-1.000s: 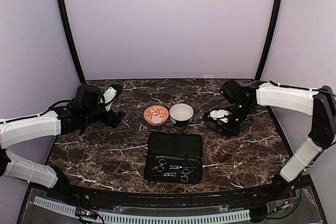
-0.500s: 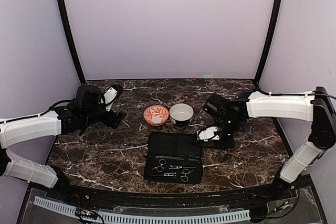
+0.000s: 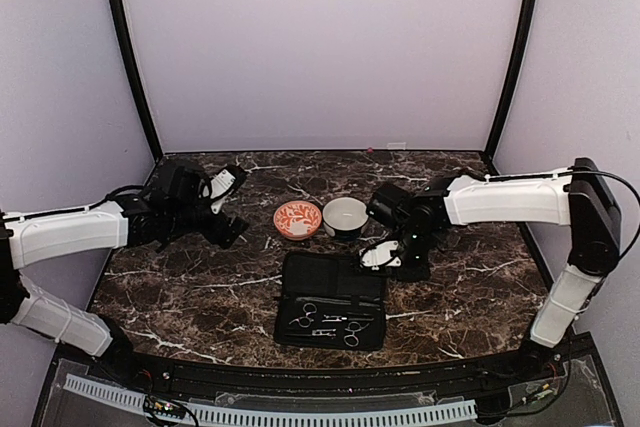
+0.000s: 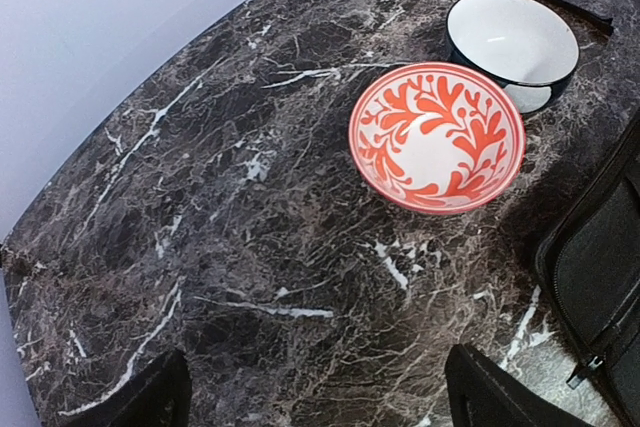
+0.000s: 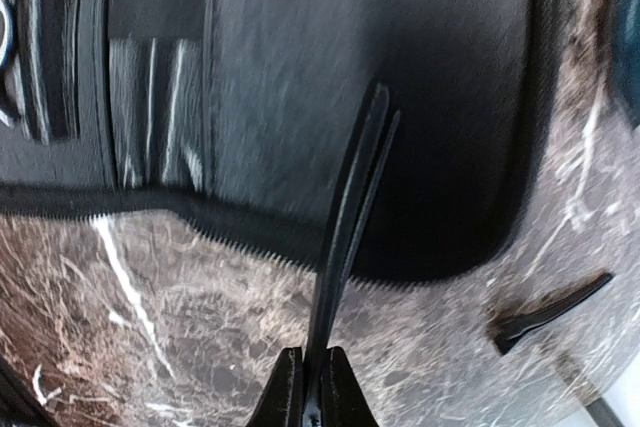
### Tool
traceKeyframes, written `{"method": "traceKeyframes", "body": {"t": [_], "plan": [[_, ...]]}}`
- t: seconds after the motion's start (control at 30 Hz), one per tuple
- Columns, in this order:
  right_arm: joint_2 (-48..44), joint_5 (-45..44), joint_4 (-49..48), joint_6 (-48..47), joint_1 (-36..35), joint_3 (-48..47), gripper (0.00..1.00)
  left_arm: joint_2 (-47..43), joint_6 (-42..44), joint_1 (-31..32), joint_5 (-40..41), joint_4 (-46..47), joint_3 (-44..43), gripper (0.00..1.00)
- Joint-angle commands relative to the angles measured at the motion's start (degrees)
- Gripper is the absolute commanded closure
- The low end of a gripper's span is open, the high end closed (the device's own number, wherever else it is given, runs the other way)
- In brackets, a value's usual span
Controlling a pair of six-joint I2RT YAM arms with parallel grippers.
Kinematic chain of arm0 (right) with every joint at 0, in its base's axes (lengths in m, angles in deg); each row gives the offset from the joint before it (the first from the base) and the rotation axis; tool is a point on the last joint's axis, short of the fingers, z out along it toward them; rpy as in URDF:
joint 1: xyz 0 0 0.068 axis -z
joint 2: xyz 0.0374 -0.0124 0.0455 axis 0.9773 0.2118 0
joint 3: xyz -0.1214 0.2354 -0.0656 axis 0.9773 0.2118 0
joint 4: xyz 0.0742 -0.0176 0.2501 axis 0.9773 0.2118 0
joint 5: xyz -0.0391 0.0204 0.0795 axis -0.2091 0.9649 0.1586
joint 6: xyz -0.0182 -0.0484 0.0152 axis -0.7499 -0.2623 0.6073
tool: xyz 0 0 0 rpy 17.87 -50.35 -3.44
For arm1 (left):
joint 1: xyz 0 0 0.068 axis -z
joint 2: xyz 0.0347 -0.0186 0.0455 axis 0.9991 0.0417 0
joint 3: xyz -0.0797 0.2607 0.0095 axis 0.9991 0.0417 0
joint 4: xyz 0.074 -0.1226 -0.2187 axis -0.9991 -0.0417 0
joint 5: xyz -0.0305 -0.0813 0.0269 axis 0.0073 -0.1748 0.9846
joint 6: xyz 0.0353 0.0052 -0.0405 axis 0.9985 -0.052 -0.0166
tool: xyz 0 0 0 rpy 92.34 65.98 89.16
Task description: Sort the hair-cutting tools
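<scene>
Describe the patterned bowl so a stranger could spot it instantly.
On the marble table, find the open black case in the middle. Two bowls sit side by side just beyond it. The orange bowl is the left one, with an orange leaf pattern inside; the white bowl is plain.

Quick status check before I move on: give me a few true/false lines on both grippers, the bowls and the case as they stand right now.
1. The right gripper is clamped on a slim dark stick. True.
2. The left gripper is gripping a tool. False: its jaws are open and empty.
3. The orange-patterned bowl has a tool in it. False: it is empty.
4. Silvery scissors lie in the near half of the open black case. True.
5. In the top view the white bowl is left of the orange-patterned bowl. False: it is just to its right.
</scene>
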Motion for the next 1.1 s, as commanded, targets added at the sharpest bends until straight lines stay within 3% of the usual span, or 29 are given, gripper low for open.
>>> {"method": "traceKeyframes", "body": {"t": [0.0,0.3,0.4,0.47,0.57,1.07], "plan": [[1.7,-1.8,-1.2,1.5,-2.1,-2.2,0.97,2.5,-2.3,0.3,-5.1,-5.6,-4.1,0.11],[6.2,-5.1,-2.3,2.1,-2.4,-5.3,0.97,9.0,-14.2,2.6,-14.3,-10.4,-9.9,0.15],[7.6,-5.1,-2.2,1.8,-2.4,-6.9,0.97,11.6,-20.2,2.6,-18.8,-12.2,-10.9,0.26],[8.8,-4.9,-1.9,1.6,-2.4,-8.2,0.97,13.0,-24.5,2.6,-20.1,-12.8,-10.8,0.4],[10.0,-4.6,-1.4,1.0,-2.5,-10.4,0.97,13.3,-28.8,2.7,-23.6,-10.6,-8.9,0.49],[15.2,-3.1,0.5,-0.5,-3.8,-15.8,0.98,18.0,-37.8,2.8,-26.8,-3.1,-3.5,0.48]]}}
